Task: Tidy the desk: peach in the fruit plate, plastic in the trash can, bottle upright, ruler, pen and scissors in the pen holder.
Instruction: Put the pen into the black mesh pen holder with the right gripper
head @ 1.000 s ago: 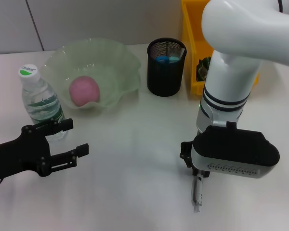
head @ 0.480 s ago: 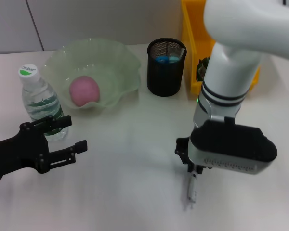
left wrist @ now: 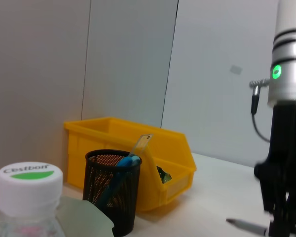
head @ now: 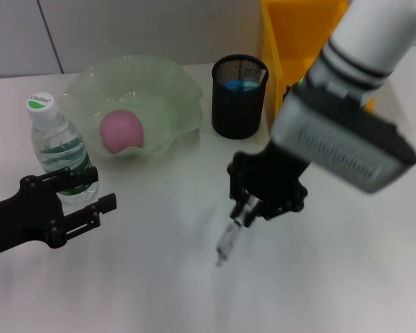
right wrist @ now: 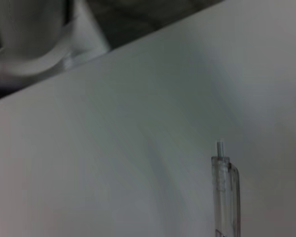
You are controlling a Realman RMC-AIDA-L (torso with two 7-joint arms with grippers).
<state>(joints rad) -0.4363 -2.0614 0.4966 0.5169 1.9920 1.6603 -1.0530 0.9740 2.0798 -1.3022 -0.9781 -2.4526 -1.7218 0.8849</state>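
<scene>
Jaws on our right gripper [head: 246,208] are clamped on the pen [head: 228,241]; it hangs tilted from the fingers above the desk [head: 166,291], free end pointing down toward the tabletop. The right wrist view shows the clear barrel and its end over bare white surface, and we can't tell from there whether it touches. Our left gripper [head: 90,194] sits low near the front-left of the desk with its jaws spread and nothing between them, right beside the bottle [head: 55,149].

State of the tidy-up as we read it:
- peach [head: 120,130] already in the fruit plate [head: 173,83]
- bottle upright, white cap up
- scissors [head: 237,84] in the pen holder [head: 239,104], blue handles showing at the rim
- ruler [left wrist: 142,143] sticking out of the same mesh cup, seen from the left wrist view
- something dark inside the trash can [head: 281,41]; we can't confirm it's the plastic

So the step in hand is the pen, likely the last item. Pen holder is behind the gripper and slightly to the left, next to the yellow bin.

Next move, our take: carry the pen up and over the holder rim, bring it closer to vertical, and drop it into the free side so it clears the scissors and ruler. Risk is clipping the rim and tipping the cup.
</scene>
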